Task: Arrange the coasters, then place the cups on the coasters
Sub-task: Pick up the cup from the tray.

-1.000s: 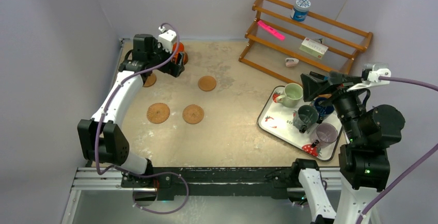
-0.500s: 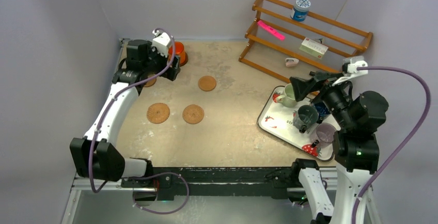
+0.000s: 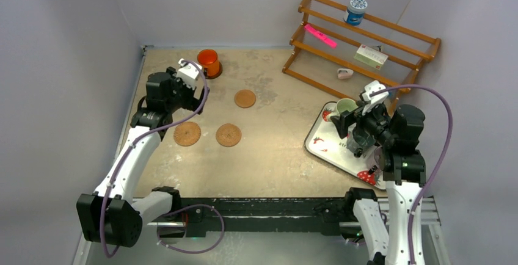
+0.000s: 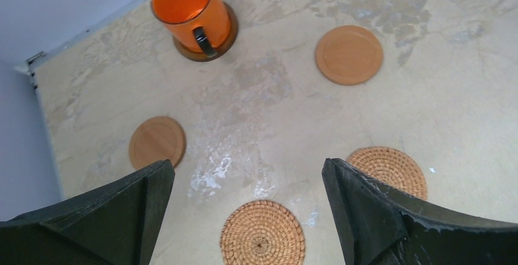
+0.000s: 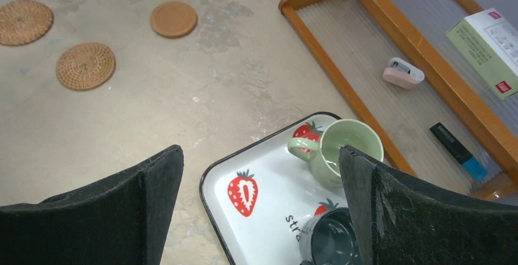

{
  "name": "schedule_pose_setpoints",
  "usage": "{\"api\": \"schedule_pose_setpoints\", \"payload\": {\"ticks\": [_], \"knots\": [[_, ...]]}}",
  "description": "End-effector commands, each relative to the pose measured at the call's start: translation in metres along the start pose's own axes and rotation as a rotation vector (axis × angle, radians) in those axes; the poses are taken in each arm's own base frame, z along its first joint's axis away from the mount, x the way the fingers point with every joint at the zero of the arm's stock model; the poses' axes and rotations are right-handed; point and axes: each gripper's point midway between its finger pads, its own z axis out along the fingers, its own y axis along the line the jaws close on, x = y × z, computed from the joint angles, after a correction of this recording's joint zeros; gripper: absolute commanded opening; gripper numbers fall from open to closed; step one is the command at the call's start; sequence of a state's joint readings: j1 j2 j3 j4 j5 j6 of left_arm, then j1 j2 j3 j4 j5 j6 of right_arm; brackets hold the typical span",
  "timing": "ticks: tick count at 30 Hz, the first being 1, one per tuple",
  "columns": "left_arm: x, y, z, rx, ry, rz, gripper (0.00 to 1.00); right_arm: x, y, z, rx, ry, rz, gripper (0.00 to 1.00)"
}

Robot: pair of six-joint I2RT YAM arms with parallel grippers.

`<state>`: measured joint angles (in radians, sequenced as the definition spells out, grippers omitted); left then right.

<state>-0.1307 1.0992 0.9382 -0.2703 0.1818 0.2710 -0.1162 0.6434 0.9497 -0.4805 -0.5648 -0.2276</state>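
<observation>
My left end effector (image 4: 247, 173) is wide open and holds nothing. It hangs over the worktop (image 4: 275, 112) with four bare coasters (image 4: 349, 54) around it. The orange cup (image 4: 190, 10) sits on the dark coaster (image 4: 227, 33) in the far left corner.

My right end effector (image 5: 261, 155) is open and empty too, over the tray (image 5: 256, 216). The green cup (image 5: 342, 137) is by its right finger, with the handle poking toward the gap. The grey cup (image 5: 327, 237) sits close by. The right arm is much nearer these cups, so I think it should pick next.
</observation>
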Motion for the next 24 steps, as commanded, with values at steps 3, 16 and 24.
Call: {"api": "schedule_pose_setpoints", "payload": {"ticks": [3,16,24], "knots": [[-0.02,-0.022,-0.006,0.131,-0.118,0.058,1.0,0.0,0.006,0.005,-0.099,-0.007,-0.196,0.99],[-0.012,-0.045,-0.006,0.259,-0.113,0.082,1.0,0.017,-0.057,0.038,0.045,0.161,-0.276,0.99],[-0.007,-0.055,-0.004,0.325,-0.111,0.097,1.0,0.045,-0.084,0.072,0.08,0.258,-0.157,0.99]]}}
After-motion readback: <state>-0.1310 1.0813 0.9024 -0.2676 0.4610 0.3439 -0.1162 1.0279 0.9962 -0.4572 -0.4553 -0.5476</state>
